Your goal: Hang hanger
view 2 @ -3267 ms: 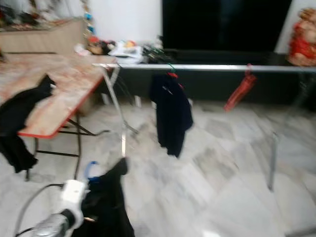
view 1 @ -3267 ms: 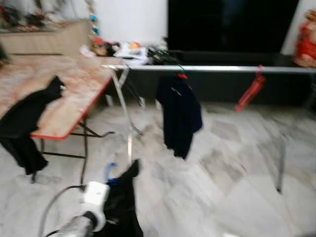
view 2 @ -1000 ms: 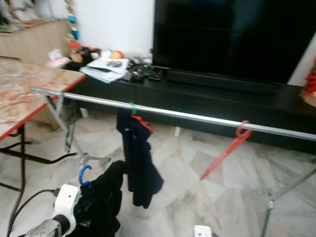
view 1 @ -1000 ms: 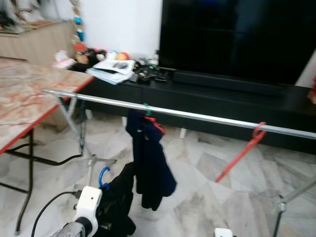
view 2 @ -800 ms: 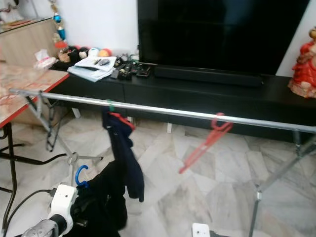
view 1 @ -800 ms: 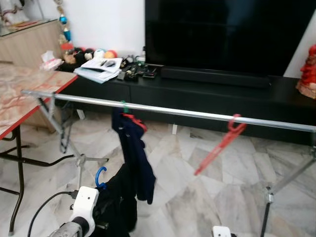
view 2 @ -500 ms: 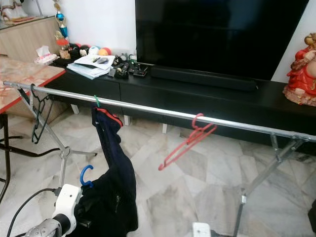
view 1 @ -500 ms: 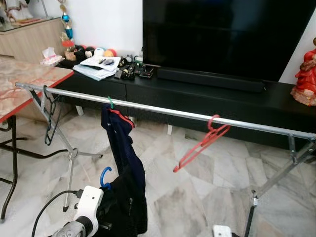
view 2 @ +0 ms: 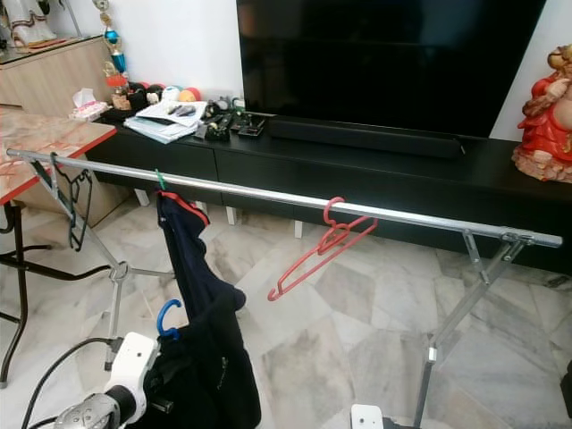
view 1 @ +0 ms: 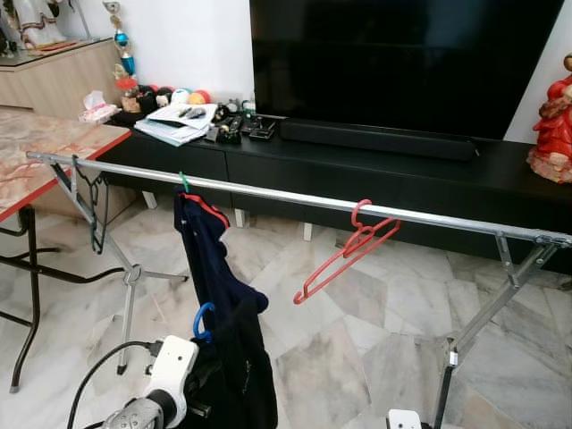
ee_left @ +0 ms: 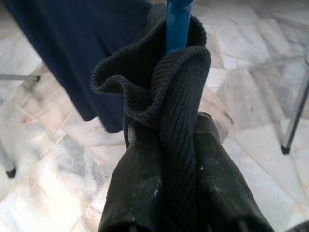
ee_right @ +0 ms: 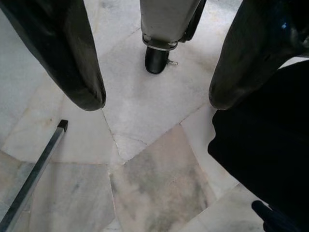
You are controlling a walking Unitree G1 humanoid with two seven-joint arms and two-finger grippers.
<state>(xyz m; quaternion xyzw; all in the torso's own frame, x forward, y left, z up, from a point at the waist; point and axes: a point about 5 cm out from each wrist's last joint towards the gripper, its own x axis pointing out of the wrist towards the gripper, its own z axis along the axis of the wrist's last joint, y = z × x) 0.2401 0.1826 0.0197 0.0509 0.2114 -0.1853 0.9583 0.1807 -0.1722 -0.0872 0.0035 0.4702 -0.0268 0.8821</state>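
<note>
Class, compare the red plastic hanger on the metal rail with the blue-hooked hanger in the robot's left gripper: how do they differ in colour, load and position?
The red plastic hanger is bare and tilted; the blue-hooked hanger carries a black knit garment.
The red hanger hooks over the metal rail; the blue one sits below it, clamped in the left gripper.
Their colours differ: red versus blue.
Both have curved hooks.

bright, even indoor light; sharp frames, soft shadows.
</note>
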